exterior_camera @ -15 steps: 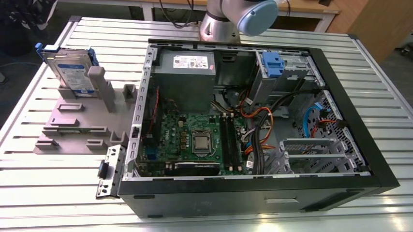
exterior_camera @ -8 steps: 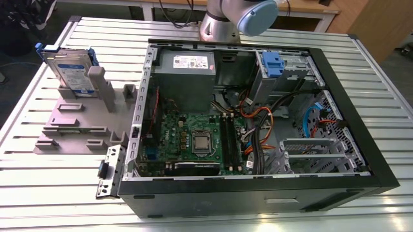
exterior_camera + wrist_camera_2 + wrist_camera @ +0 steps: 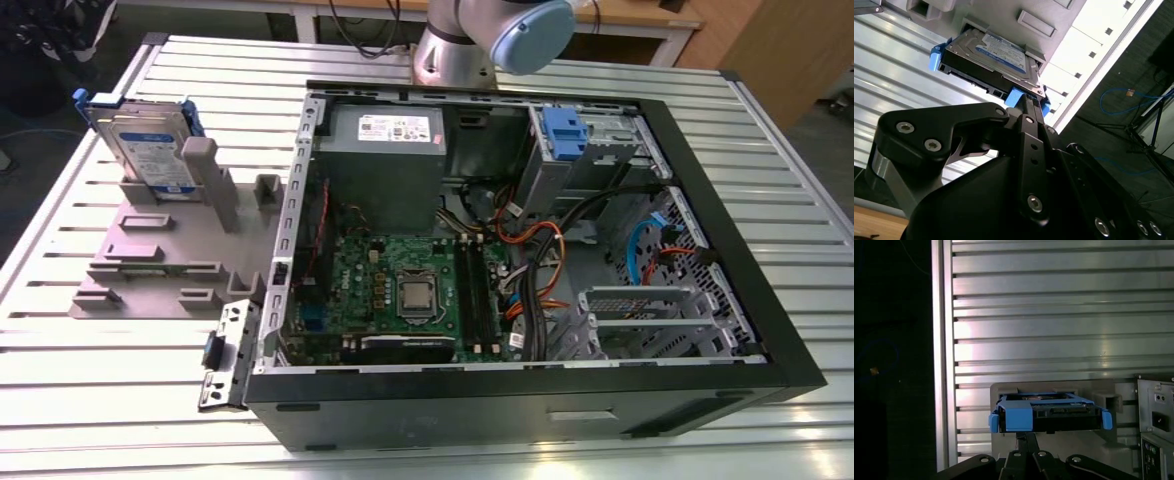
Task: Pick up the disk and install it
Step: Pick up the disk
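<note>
We should centre the tool [image 3: 1026, 436], closed narrow, squarely over the upright silver blue-railed rectangular disk [image 3: 1050, 411] in its grey plastic holder [image 3: 1004, 389].

Exterior view: bright, even light; soft sheen on slatted table [image 3: 120, 400]; computer case [image 3: 801, 360] interior shadowed.
Second wrist view: glare whitens the table; disk [image 3: 999, 52] label lit, near edge shadowed.
First wrist view: white reflection on table slats; floor [image 3: 894, 365] nearly black.
</note>
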`<state>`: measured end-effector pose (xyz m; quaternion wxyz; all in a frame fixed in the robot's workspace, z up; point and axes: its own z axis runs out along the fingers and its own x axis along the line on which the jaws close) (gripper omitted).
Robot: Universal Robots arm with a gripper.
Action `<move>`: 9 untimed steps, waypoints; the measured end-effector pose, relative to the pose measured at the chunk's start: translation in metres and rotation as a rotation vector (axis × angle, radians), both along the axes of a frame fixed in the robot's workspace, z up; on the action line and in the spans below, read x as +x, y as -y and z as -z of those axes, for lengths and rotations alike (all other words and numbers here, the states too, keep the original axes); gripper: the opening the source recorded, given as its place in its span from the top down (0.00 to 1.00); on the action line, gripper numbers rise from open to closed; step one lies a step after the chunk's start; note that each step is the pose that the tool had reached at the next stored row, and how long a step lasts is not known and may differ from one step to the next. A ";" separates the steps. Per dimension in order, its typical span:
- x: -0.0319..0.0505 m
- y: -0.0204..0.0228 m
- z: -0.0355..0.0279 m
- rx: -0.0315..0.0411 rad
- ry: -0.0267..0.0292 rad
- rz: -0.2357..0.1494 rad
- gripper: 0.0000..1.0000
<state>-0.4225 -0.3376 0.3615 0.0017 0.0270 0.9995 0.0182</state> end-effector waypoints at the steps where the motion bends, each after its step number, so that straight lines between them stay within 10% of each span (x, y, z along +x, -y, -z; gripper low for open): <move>1: 0.0000 0.0000 0.0000 0.0000 0.0000 0.000 0.89; 9: 0.0000 0.0000 0.0001 0.0000 0.0000 -0.077 0.89</move>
